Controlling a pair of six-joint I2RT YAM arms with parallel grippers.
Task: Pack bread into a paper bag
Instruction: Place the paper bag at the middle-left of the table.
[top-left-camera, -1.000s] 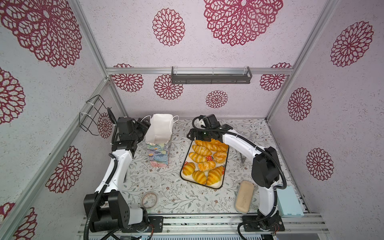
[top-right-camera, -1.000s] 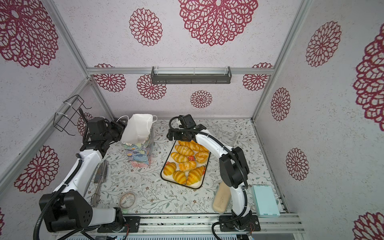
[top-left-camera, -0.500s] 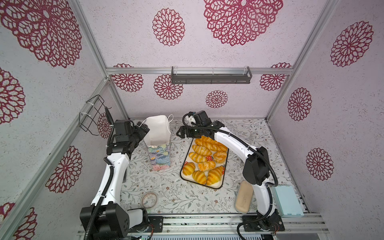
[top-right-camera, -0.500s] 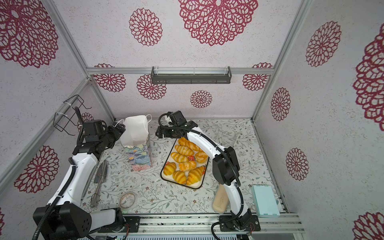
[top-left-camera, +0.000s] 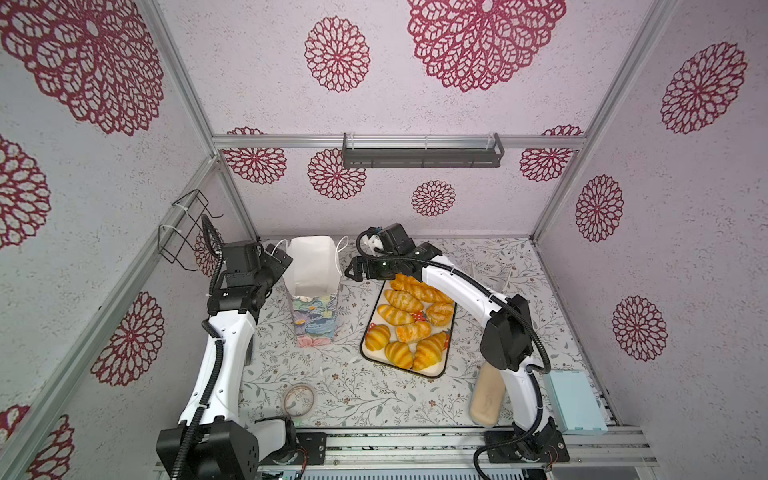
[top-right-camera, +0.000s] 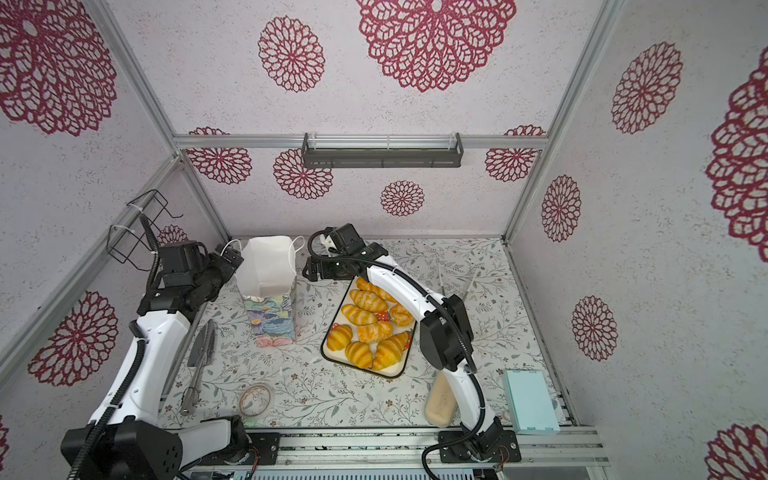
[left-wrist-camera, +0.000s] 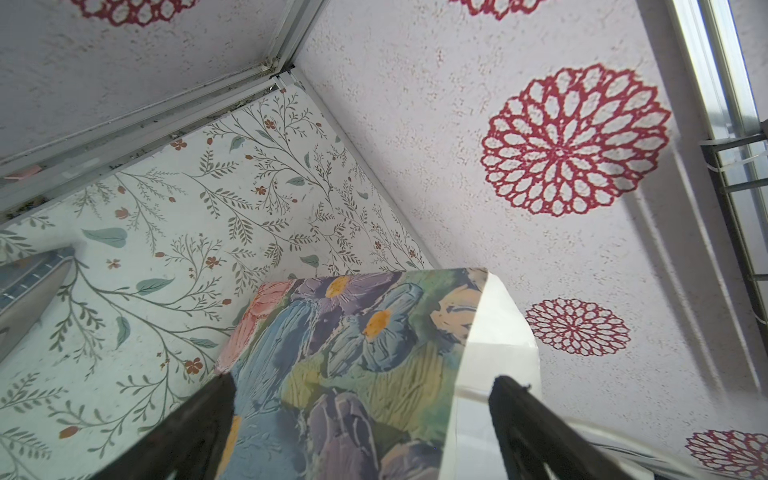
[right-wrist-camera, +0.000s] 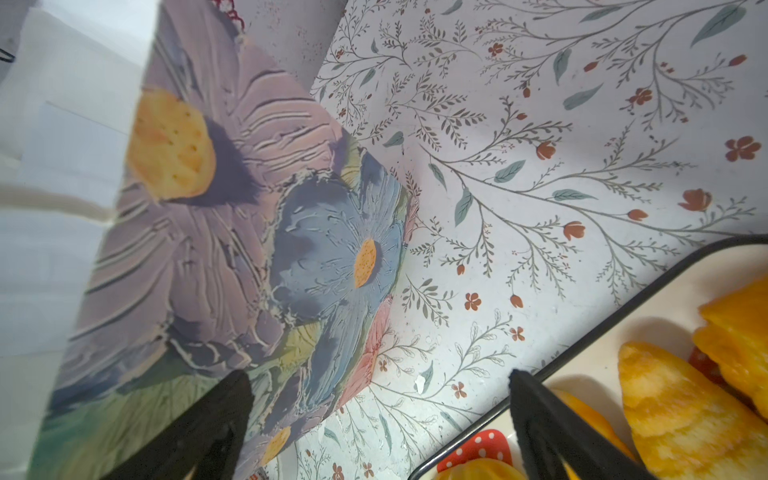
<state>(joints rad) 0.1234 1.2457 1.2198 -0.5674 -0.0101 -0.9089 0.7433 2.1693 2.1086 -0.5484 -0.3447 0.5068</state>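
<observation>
Since a second ago the left gripper (left-wrist-camera: 361, 382) has been opened; its fingers are spread, the rim of the upright paper bag (top-left-camera: 312, 266) just ahead of them. The right gripper (right-wrist-camera: 378, 378) has been swung toward the bag, fingers apart and empty, the bag beyond one finger, the tray (top-left-camera: 437, 368) of bread (top-left-camera: 401, 316) beyond the other.

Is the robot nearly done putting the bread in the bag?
Not nearly. Done: the paper bag stands upright and open. In hand: nothing; the left gripper and right gripper flank the bag, jaws open and empty. Left: all the bread lies on the tray, and no piece shows inside the bag, so every one has to go in.
</observation>
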